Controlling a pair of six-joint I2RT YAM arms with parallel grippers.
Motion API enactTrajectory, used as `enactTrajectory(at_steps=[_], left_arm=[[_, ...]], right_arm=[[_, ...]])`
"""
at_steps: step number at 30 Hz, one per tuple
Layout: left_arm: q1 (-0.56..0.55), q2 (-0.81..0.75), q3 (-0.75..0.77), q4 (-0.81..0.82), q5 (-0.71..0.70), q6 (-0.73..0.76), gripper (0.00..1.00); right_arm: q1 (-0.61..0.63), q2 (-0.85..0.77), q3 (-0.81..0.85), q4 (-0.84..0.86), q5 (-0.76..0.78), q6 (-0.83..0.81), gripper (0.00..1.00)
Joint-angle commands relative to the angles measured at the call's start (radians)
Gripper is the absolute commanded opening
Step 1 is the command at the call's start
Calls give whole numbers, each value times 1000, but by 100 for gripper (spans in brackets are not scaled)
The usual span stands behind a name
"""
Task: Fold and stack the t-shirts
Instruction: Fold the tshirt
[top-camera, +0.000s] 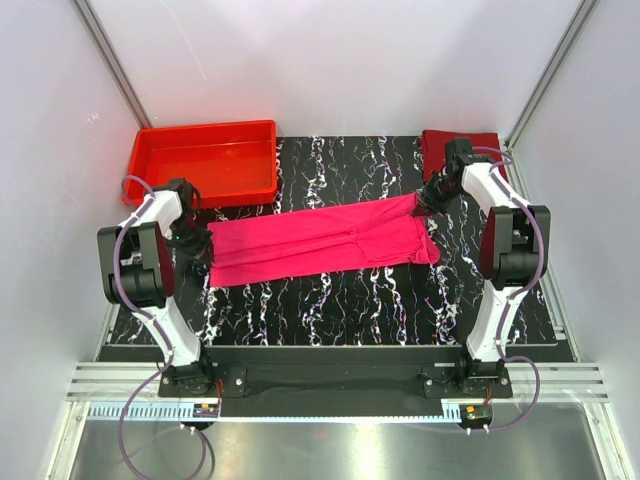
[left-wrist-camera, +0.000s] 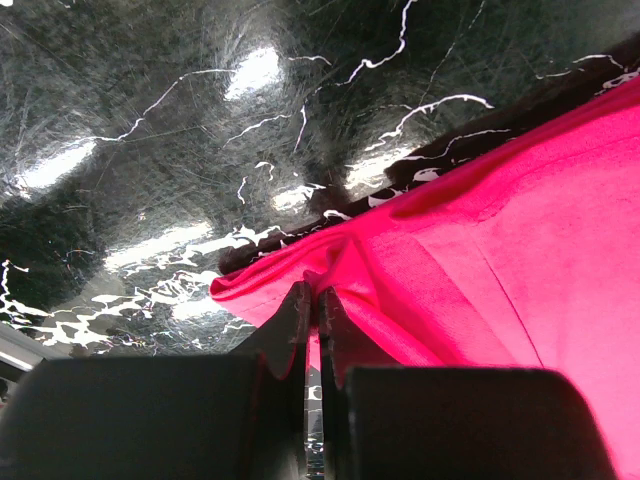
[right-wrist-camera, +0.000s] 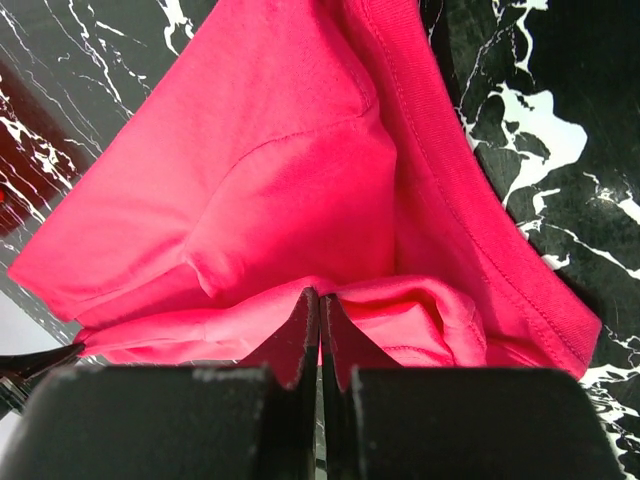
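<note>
1. Nearest me, both arm bases sit at the near edge of the black marbled table (top-camera: 330, 295).
2. My left gripper (left-wrist-camera: 312, 292) is low over the table's left side. Its jaws are pressed together on a fold at the left end of the pink t-shirt (top-camera: 320, 242).
3. The pink t-shirt lies stretched in a long band across the middle of the table, running from one gripper to the other. Its right end sits farther back than its left.
4. My right gripper (right-wrist-camera: 318, 296) is clamped on bunched cloth at the shirt's right end, close to a stitched ribbed edge.
5. At the far left corner stands the red tray (top-camera: 205, 130), just behind the shirt's left end and not touching it.
6. At the far right corner the maroon t-shirt (top-camera: 434, 150) lies in a compact patch, partly hidden by my right arm.
</note>
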Motion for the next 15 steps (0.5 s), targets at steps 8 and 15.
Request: enactTrajectory(at_steps=[8,15], left_arm=[[9,30,56,7,-8,1,0],[9,54,79,4,-7,3,0]], right_arm=[[-15,40,59,2,-7,-11,0],[-15,60,62,7,-7,-11,0]])
